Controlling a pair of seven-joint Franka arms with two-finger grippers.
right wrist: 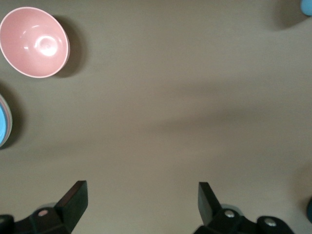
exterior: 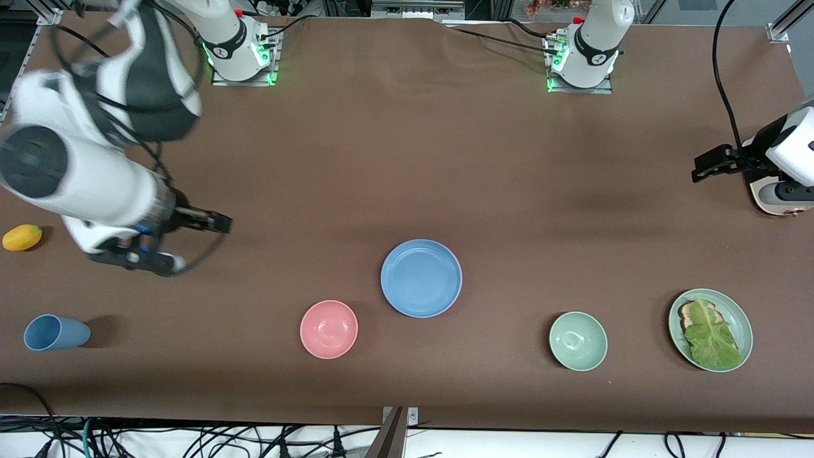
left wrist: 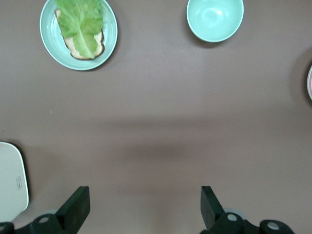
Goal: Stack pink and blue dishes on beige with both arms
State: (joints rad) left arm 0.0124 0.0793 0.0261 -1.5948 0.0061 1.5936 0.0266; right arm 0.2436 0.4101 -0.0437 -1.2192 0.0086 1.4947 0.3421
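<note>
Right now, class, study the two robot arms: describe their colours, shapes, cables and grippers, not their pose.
Both arms are glossy white tubes with black joints. The right arm has a round black end cap and loose black cables. Each base glows green. The right gripper and left gripper are black with two flat, wedge-tipped fingers, bolted on with silver screws. A black cable hangs above the left arm.

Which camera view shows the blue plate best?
The front view: the blue plate is whole there, lying beside the pink bowl. The right wrist view catches only its edge. The left wrist view shows only a sliver of its rim.
</note>
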